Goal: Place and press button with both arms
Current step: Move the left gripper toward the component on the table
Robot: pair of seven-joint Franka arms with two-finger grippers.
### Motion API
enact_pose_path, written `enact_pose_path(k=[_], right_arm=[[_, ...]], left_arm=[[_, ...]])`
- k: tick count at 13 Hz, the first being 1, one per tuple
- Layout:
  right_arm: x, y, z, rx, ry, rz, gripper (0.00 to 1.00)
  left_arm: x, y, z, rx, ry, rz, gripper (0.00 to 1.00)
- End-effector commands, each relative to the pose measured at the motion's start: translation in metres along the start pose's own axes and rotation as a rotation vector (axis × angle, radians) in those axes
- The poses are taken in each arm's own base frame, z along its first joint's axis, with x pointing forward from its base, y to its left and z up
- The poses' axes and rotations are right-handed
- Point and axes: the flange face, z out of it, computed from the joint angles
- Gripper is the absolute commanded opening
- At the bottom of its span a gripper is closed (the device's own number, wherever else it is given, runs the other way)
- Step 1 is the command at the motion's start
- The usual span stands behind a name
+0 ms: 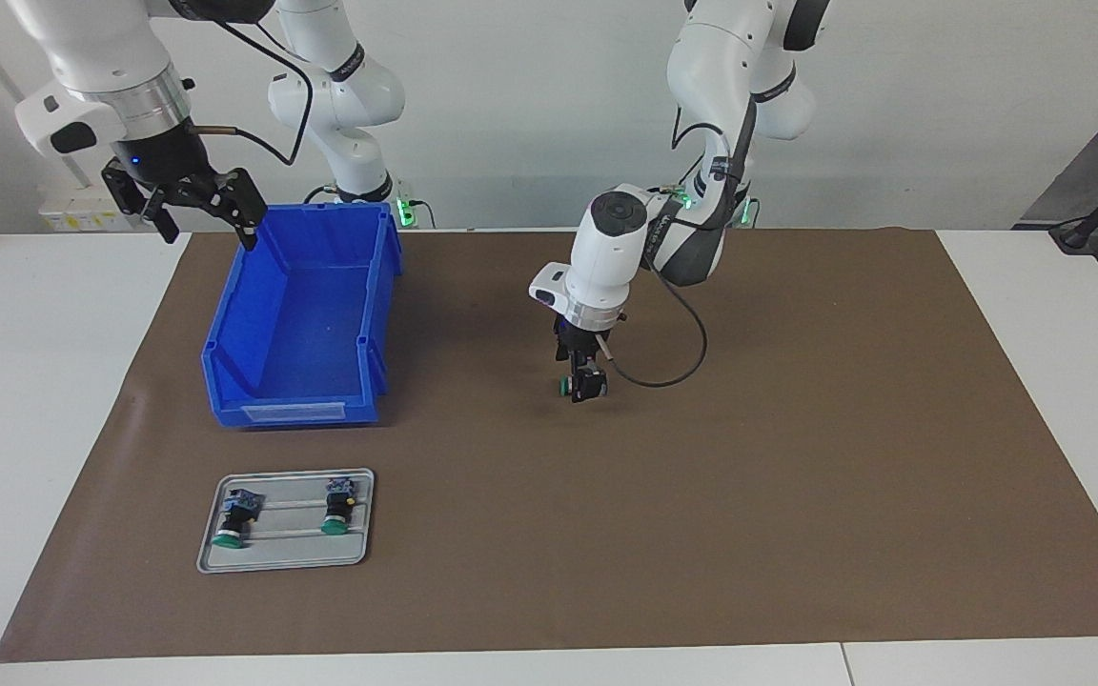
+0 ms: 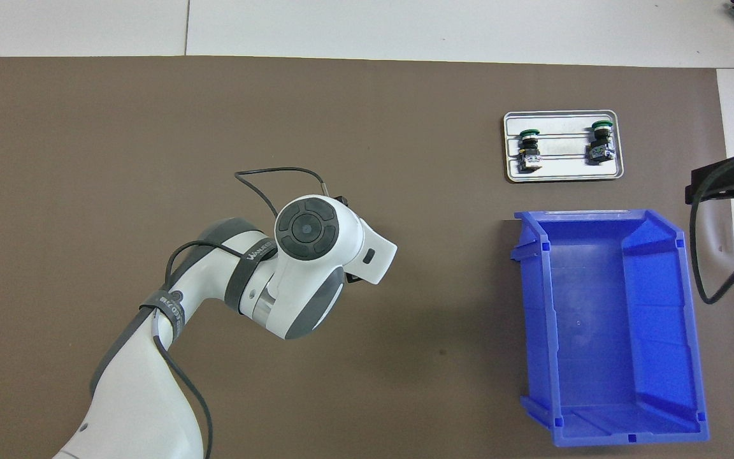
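Observation:
The button (image 1: 579,384), with a green cap and black body, lies sideways at the tip of my left gripper (image 1: 583,379), on the middle of the brown mat (image 1: 797,476). It is not gripped yet and rests on the mat. In the overhead view the left arm's wrist (image 2: 316,255) hides both the gripper and the button. My right gripper (image 1: 206,214) hangs open and holds nothing, above the corner of the blue bin (image 1: 296,324) farthest from the robots. It shows at the edge of the overhead view as the right gripper (image 2: 733,182).
The blue bin (image 2: 606,325) holds nothing and stands toward the right arm's end. Farther from the robots than the bin, a grey tray (image 1: 287,557) carries two more green-capped buttons (image 1: 234,519) (image 1: 337,505). A black cable (image 1: 678,367) loops from the left wrist.

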Motion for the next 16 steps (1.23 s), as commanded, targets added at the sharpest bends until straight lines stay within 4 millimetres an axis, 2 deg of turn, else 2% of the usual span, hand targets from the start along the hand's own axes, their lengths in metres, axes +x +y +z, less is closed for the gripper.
enact_pose_path(k=[1, 4, 5, 6, 7, 10, 12, 14, 16], right_arm=[[-0.005, 0.006, 0.001, 0.023, -0.016, -0.019, 1.00], [-0.005, 0.006, 0.001, 0.023, -0.016, -0.019, 1.00], [-0.005, 0.006, 0.001, 0.023, -0.016, -0.019, 1.00], [-0.005, 0.006, 0.001, 0.023, -0.016, -0.019, 1.00], [-0.005, 0.006, 0.001, 0.023, -0.016, -0.019, 1.00], [-0.005, 0.006, 0.001, 0.023, -0.016, -0.019, 1.00], [-0.006, 0.007, 0.001, 0.024, -0.014, -0.017, 1.00], [-0.005, 0.007, 0.001, 0.023, -0.016, -0.017, 1.00], [-0.006, 0.006, 0.001, 0.024, -0.014, -0.019, 1.00]], left_arm=[[-0.004, 0.019, 0.026, 0.027, 0.029, -0.002, 0.88], [-0.013, 0.012, 0.029, 0.034, 0.029, -0.015, 0.88], [-0.014, 0.013, 0.030, 0.029, 0.021, -0.016, 0.79], [-0.015, 0.014, 0.031, 0.027, 0.019, -0.018, 0.43], [-0.015, 0.014, 0.031, 0.020, 0.012, -0.021, 0.00], [-0.021, 0.011, 0.026, 0.022, 0.009, -0.026, 0.00], [-0.024, -0.003, 0.004, 0.056, 0.043, -0.040, 0.00], [-0.041, -0.026, -0.027, 0.094, 0.072, -0.079, 0.00], [-0.054, -0.037, -0.036, 0.113, 0.086, -0.111, 0.00]])
